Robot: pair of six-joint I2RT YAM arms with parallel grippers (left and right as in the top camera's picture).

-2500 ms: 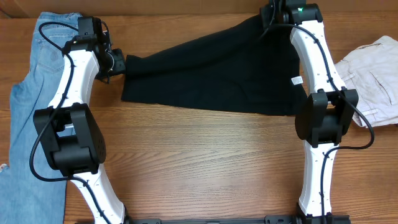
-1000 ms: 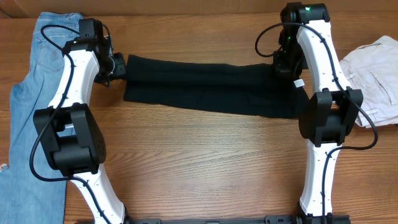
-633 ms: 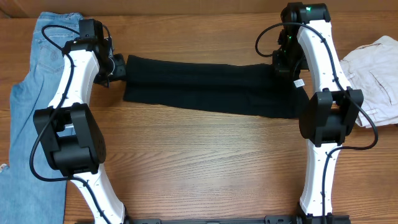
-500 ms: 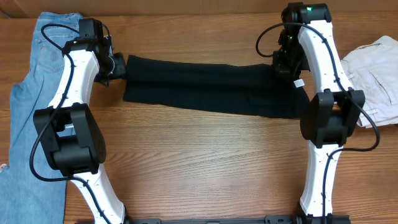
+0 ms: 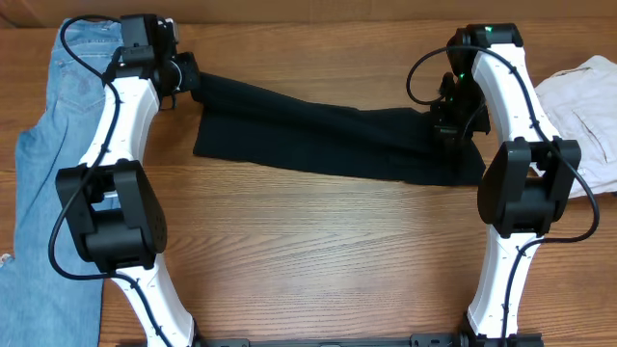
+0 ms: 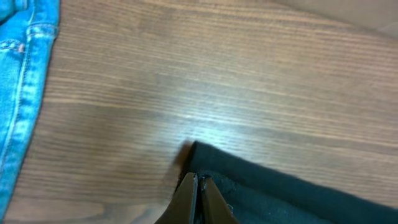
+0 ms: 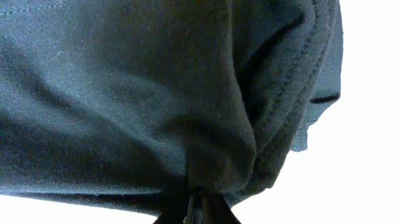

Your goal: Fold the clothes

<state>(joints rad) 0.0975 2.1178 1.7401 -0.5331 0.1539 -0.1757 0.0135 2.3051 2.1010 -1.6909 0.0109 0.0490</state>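
Pinched the clothes at their left corner with the left gripper; clenched bunched fabric at their right end with the right gripper, seemingly held aloft.

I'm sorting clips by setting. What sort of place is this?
Probably a robotics lab bench set up for laundry folding, not a home: two robot arms standing at a bare wooden table, a black garment spread between them, and blue jeans and a pale garment lying at the sides.
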